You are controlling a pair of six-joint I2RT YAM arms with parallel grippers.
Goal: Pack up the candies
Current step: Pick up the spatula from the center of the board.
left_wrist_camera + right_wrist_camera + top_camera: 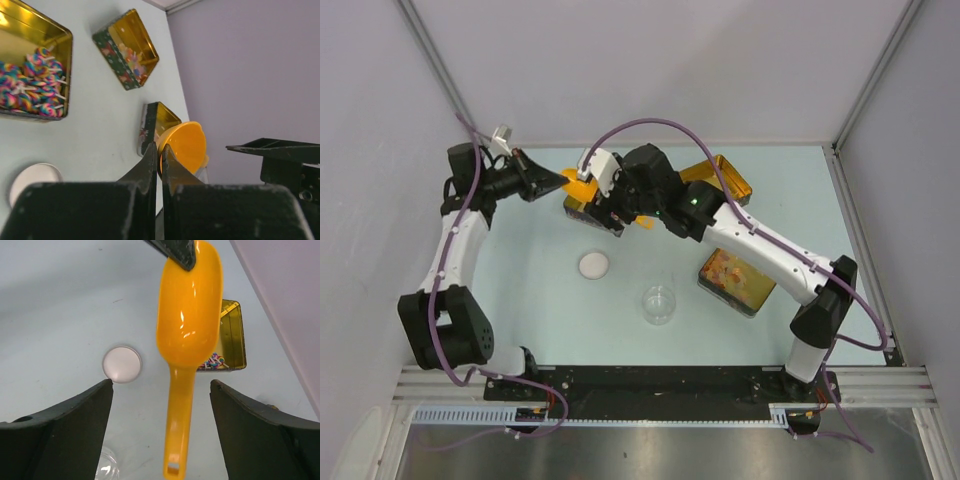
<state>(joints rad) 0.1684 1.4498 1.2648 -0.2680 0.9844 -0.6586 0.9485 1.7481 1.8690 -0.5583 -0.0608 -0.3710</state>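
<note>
My left gripper (160,147) (565,183) is shut on the rim of an orange scoop (184,146) (578,186), held in the air over a small gold tin (156,120). The scoop's bowl (190,310) looks empty. Its handle (180,425) hangs between my right gripper's (161,382) (616,210) open fingers, with a gap on each side. Multicoloured candies (215,360) show in the tin (233,332) under the scoop. More candies (132,54) lie in a second tin (117,55). A third tin (735,282) holds striped sweets (32,82).
A white round lid (593,264) (121,364) lies on the pale table. A clear glass jar (659,303) (107,467) stands near the front centre. Grey walls close in the back and both sides. The right arm reaches across the gold tin at the back right (732,176).
</note>
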